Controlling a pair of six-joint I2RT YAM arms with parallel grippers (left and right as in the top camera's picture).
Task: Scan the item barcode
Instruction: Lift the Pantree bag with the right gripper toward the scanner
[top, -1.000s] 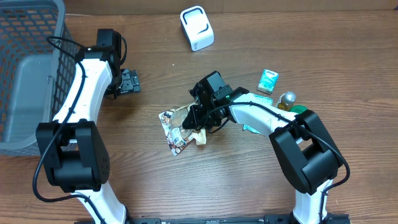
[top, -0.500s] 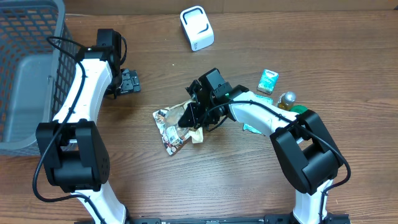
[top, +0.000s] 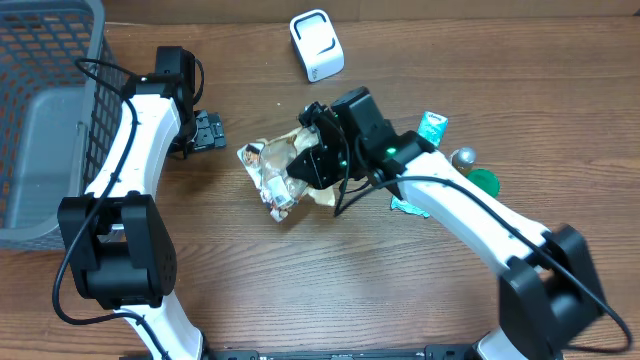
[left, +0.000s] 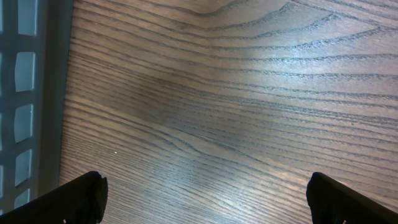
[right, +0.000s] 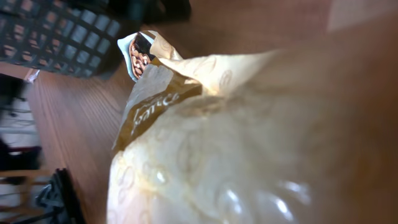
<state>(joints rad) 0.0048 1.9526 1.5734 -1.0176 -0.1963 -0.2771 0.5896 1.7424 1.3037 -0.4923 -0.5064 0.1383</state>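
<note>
R hand (top: 314, 163) pinches snack bag (top: 266, 172), bag juts left; L hand (top: 207, 130) wide open.

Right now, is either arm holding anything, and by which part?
The right jaws grip the crinkly beige-and-brown snack pouch by its plain beige end; the left jaws stand open, holding nothing.

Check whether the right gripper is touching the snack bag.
Touching. Overhead shows the right gripper clamped onto the edge of the snack bag; in the right wrist view the bag fills the frame.
</note>
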